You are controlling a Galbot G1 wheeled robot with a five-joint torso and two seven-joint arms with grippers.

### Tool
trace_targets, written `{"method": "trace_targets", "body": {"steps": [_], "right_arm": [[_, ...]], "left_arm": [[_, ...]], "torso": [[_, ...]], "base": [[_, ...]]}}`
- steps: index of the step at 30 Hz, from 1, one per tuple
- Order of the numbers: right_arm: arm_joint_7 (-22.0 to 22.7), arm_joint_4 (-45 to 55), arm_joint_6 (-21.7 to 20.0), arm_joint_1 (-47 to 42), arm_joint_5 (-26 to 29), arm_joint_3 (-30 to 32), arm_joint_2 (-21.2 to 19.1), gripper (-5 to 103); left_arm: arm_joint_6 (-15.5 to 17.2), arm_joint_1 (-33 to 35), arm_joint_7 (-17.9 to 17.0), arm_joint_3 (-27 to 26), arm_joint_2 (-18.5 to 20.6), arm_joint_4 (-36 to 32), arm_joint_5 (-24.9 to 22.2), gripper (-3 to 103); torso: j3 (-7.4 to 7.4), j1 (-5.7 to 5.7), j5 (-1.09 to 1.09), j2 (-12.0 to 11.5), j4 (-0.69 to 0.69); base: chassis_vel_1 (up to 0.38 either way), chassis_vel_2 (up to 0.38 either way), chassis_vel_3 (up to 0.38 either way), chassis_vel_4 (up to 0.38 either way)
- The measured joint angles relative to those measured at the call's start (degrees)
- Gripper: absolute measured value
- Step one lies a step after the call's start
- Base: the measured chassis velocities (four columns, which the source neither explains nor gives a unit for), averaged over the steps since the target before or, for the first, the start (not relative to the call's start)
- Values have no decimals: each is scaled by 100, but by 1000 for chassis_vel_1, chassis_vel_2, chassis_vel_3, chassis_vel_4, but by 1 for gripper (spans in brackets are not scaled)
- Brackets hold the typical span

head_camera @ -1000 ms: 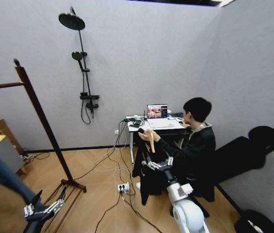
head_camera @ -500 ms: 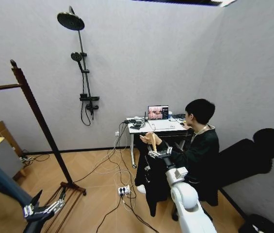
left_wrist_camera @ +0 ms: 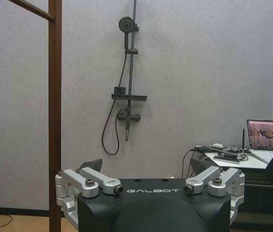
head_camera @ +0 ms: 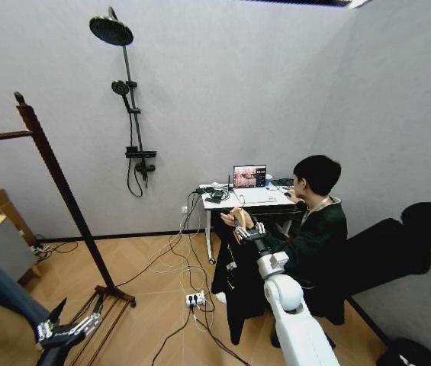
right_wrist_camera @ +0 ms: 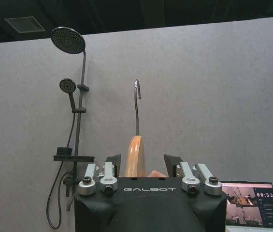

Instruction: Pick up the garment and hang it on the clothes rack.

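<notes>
Your right gripper (head_camera: 244, 231) is out in front of the seated person, right at the light wooden hanger (right_wrist_camera: 135, 155) of the garment (head_camera: 234, 293). In the right wrist view the hanger's neck stands between the two fingers with gaps on both sides; the contact spot sits below the gripper body, so I can't tell if it's clamped or just straddling. Metal hook (right_wrist_camera: 136, 99) sticks straight up, free of everything.

The person's hand (head_camera: 233, 217) is at the hanger top too, touching or just beside your fingers. From the head view you can't separate them.

The garment hangs black from the hanger down toward the floor, against the person's dark clothes and the table (head_camera: 257, 198). Its outline blends in, and the lower hem is hard to make out.

Left gripper (head_camera: 66, 330) is parked low at the head view's bottom-left edge, near the rack's foot, partly cut off. The left wrist view shows its fingers spread wide, nothing between them.

The clothes rack (head_camera: 59, 179) is on the left: you see one post with a knob top. The rail runs off the left edge, so its length is cut off. The other post is out of frame.

Open wooden floor lies between the garment and the rack, but cables and a power strip (head_camera: 194, 296) run across it. There's a wall-mounted shower fixture (head_camera: 127, 99) behind that gap.
</notes>
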Motion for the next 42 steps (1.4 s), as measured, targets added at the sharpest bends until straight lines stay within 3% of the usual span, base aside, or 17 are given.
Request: {"method": "trace_targets", "body": {"steps": [1,3,6,8,12,20,30,38,42], "right_arm": [[0,0,0,0,0,0,0,54],[-1,0,12,-2,-3,-11,9,38],[-2,8,25,-13,-3,-6,14,32],[-3,39,36,-45,10,10,13,22],[-4,50,58,-74,16,30,10,12],[-11,129,113,-186,60,56,27,11],[-14,372,209,-384,140,-336,309,11],[247,613,477,-677,-252,-962,352,11],[256,728,412,-755,-423,-1030,347,11]], "left_arm": [[0,0,0,0,0,0,0,100],[0,0,0,0,0,1,0,100],[0,0,0,0,0,0,0,100],[0,0,0,0,0,0,0,100],[0,0,0,0,0,0,0,100],[0,0,0,0,0,0,0,100],[0,0,0,0,0,0,0,100],[0,0,0,0,0,0,0,100],[0,0,0,0,0,0,0,100]], "torso": [[0,0,0,0,0],[0,0,0,0,0],[0,0,0,0,0],[0,0,0,0,0],[0,0,0,0,0],[0,0,-1,0,-1],[-1,0,-1,0,0],[-1,0,-1,1,0],[-1,-1,0,0,0]], "base": [[0,0,0,0],[0,0,0,0],[0,0,0,0],[0,0,0,0],[0,0,0,0],[0,0,0,0],[0,0,0,0],[0,0,0,0],[0,0,0,0]]}}
